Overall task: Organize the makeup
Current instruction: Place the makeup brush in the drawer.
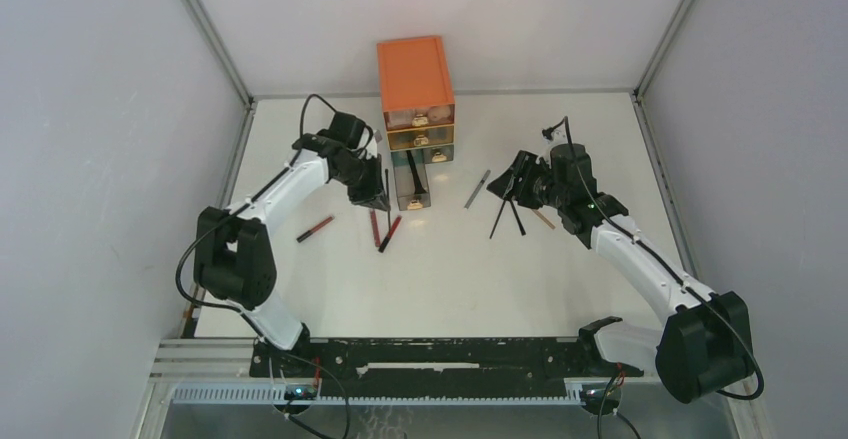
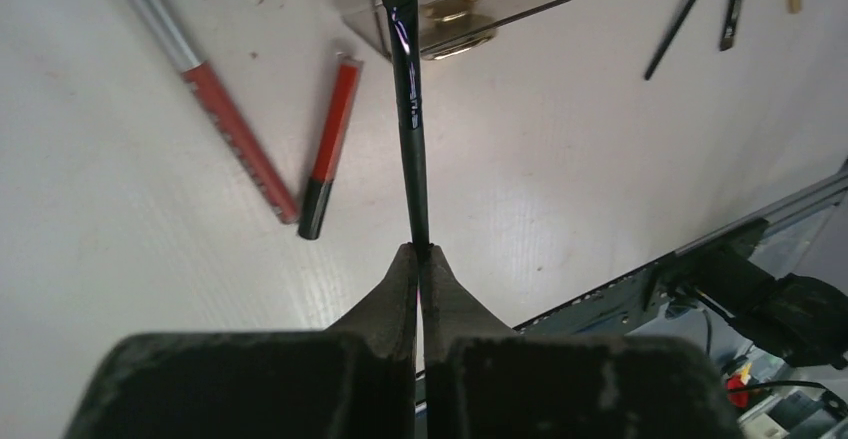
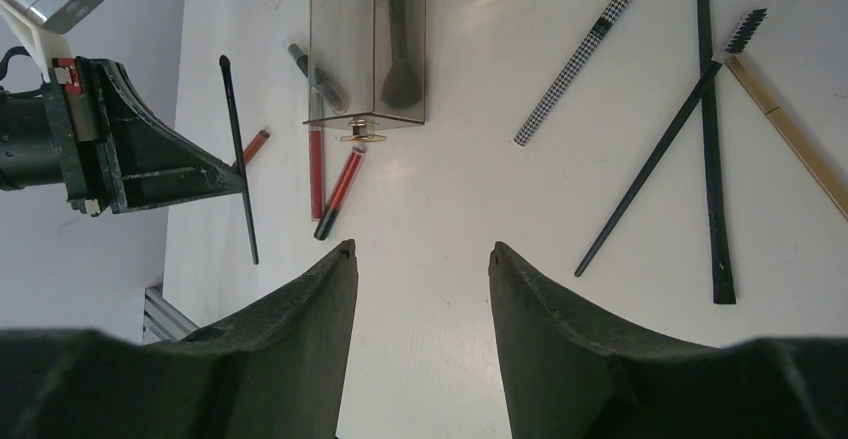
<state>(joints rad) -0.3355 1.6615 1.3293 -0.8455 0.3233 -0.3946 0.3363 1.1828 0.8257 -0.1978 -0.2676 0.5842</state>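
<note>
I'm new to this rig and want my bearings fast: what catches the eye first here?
The orange chest at the table's back centre stands out, with a smoky clear drawer drawn out in front and a fluffy brush lying in it. Just left of it, the left end effector is shut on a thin black brush. The right end effector hangs open near crossed black brushes.

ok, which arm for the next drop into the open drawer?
Left. The left hand is shut on the black brush beside the open drawer; the right hand is open, empty, near loose brushes.
</note>
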